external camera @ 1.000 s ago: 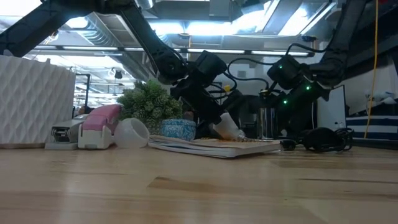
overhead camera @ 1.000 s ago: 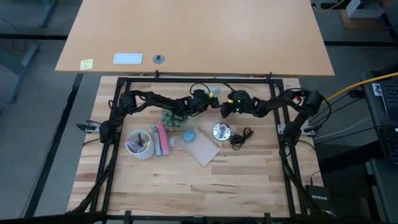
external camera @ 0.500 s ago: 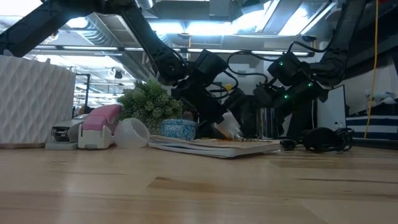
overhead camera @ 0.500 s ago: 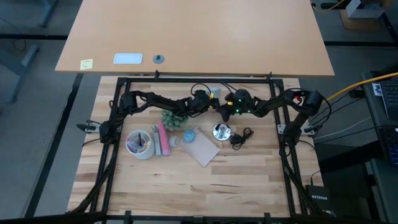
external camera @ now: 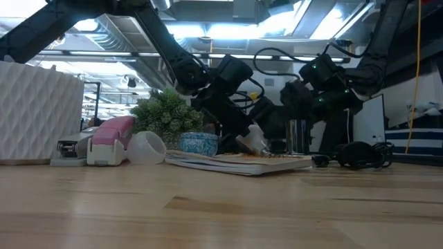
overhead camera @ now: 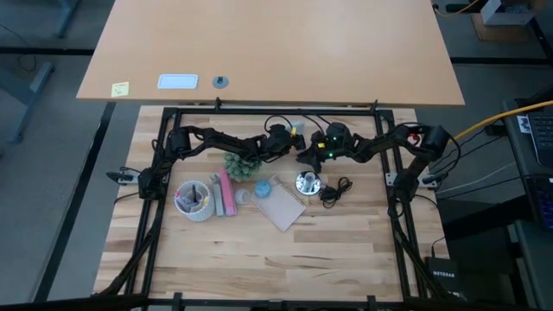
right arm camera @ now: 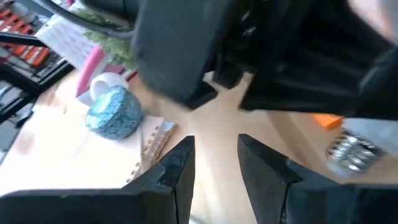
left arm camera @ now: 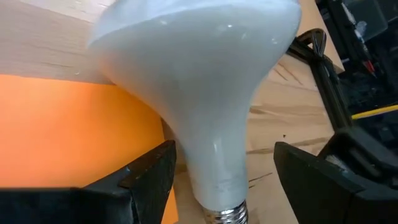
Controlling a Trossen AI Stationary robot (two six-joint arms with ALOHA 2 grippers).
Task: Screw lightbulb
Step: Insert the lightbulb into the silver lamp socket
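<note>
The lightbulb [left arm camera: 199,81] has a frosted white globe and a silver screw base [right arm camera: 345,149]. It sits tilted between the fingers of my left gripper [left arm camera: 224,168], behind the notebook in the low view [external camera: 255,140] and at the table's far middle in the high view [overhead camera: 292,141]. An orange pad [left arm camera: 68,130] lies under it. My right gripper [right arm camera: 214,155] is open and empty, just right of the left one [overhead camera: 308,153]. The shiny socket disc [overhead camera: 307,182] with its black cord [overhead camera: 335,190] lies on the table nearer the front. My left gripper has its two fingers part open on either side of the lightbulb's tapering neck [left arm camera: 214,168], between globe and screw base. The fingers slant down from the table's left and lie along the bulb, its base toward the wrist. The bulb is tilted, low over the orange pad.
A green plant [overhead camera: 244,162], a white ribbed cup [overhead camera: 194,200], a pink stapler [overhead camera: 226,192], a blue patterned bowl [overhead camera: 262,187] and a notebook [overhead camera: 281,207] crowd the table's left middle. Bare wood lies toward the near edge [overhead camera: 276,259].
My right gripper has risen and gone mainly toward the table's front, turning as it went. The left gripper and the bulb have stayed nearly where they were.
</note>
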